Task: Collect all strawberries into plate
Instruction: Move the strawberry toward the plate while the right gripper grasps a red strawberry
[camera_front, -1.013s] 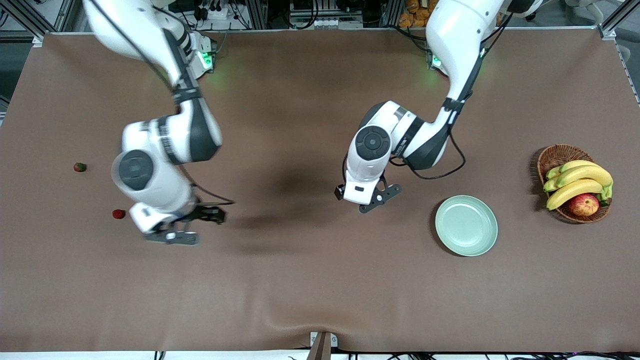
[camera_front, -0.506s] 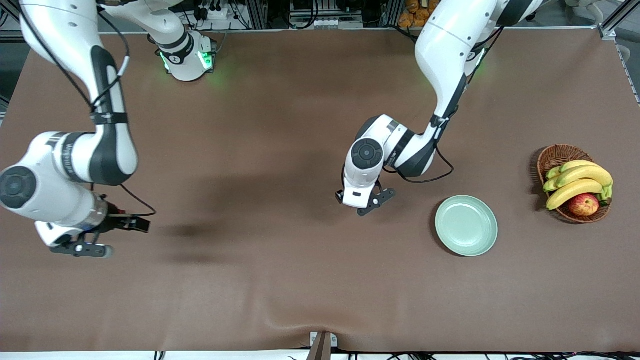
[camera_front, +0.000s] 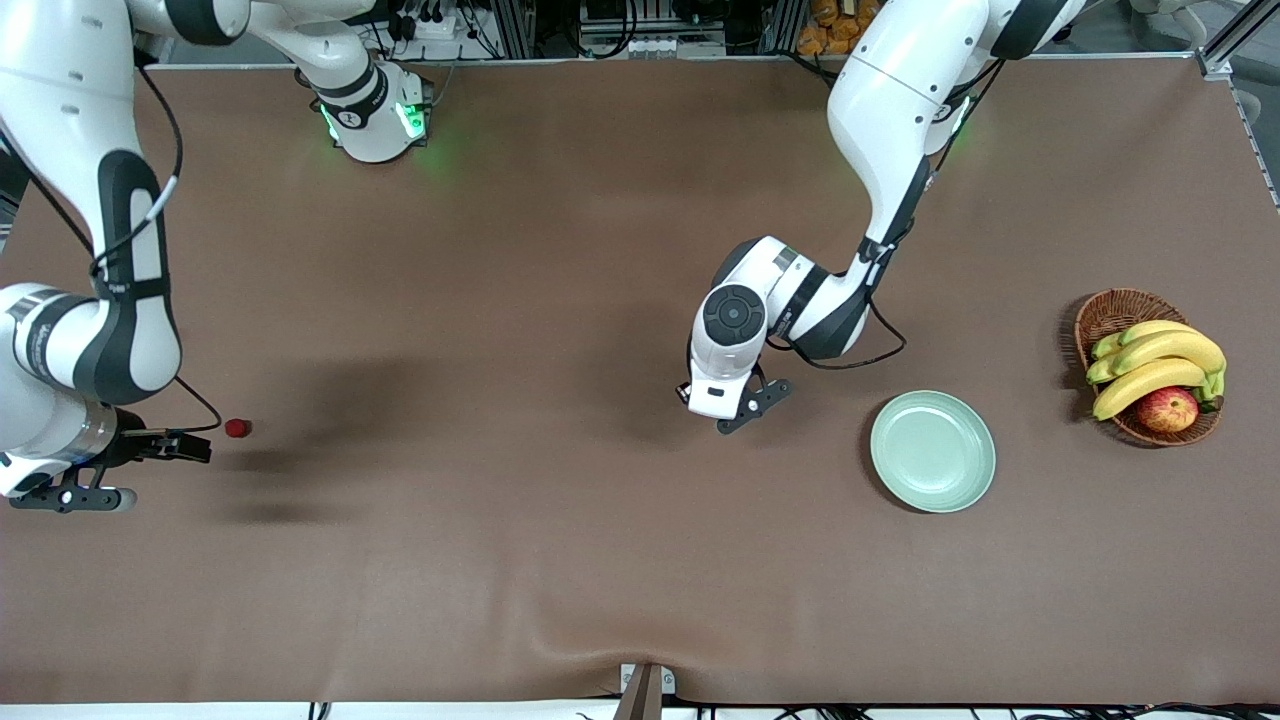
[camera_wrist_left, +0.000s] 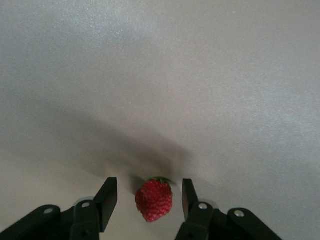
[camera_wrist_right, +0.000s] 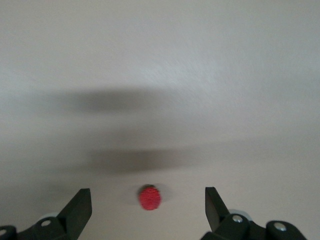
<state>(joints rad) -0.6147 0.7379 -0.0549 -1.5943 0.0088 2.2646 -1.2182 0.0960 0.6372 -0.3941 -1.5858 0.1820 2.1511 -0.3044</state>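
Note:
A strawberry (camera_wrist_left: 154, 200) lies on the brown table between the open fingers of my left gripper (camera_wrist_left: 148, 198), and neither finger touches it. In the front view the left gripper (camera_front: 738, 405) hangs low over the table beside the empty mint-green plate (camera_front: 932, 451), and the hand hides that berry. A second strawberry (camera_front: 237, 428) lies near the right arm's end of the table. My right gripper (camera_front: 118, 470) is wide open beside it, and the berry (camera_wrist_right: 149, 197) shows ahead between the fingers of the right gripper (camera_wrist_right: 147, 204). The third strawberry is hidden.
A wicker basket (camera_front: 1112, 310) with bananas (camera_front: 1150, 365) and an apple (camera_front: 1167, 409) stands at the left arm's end of the table, beside the plate. The right arm's forearm (camera_front: 100, 340) reaches over the table's edge at its own end.
My right arm has swung toward its end of the table, uncovering the strawberry it hid half a second ago and hiding a farther one. My left gripper barely moved.

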